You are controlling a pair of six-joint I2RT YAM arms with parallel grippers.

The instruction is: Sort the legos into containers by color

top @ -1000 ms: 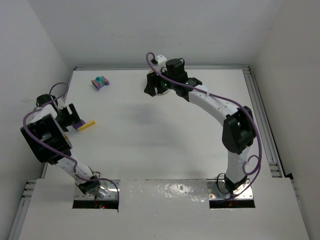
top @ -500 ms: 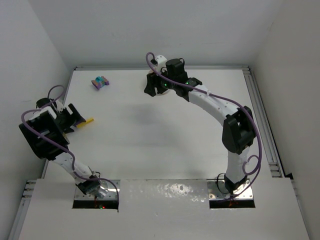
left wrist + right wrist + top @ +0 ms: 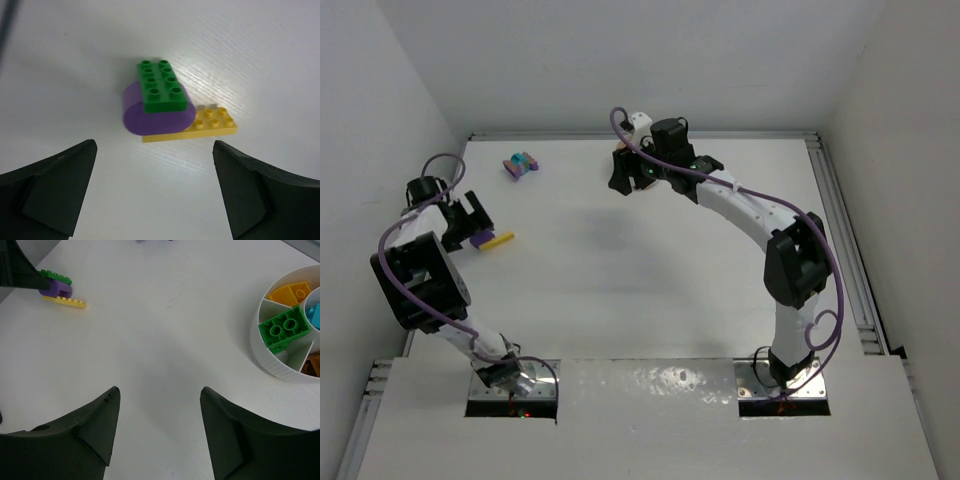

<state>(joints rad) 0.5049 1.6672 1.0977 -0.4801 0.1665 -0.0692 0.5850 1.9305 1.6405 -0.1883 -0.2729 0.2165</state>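
Top view: the left gripper [image 3: 472, 222] sits at the left side of the worktop [image 3: 650, 290], just beside a small stack [image 3: 492, 240] of legos. A second clump [image 3: 521, 165] lies well apart, toward the back. The right gripper [image 3: 623, 172] hangs at back centre. I cannot make out the dish here.

Left wrist view: jaws released, wide and empty. The stack rests on the worktop ahead of the tips, with a green brick [image 3: 161, 86] on a purple rounded brick [image 3: 150, 120] on a yellow plate [image 3: 215, 125].

Right wrist view: jaws apart, nothing between them. The dish [image 3: 272, 357] is at the right and already holds a green brick [image 3: 282, 330], with orange pieces in a neighbouring section.

Judgement: the step in hand is the approach to the stack, with sorting partly done. The three colours look joined, so the next move calls for closing on the green brick alone and pulling it free. The right arm may have to hold the base.
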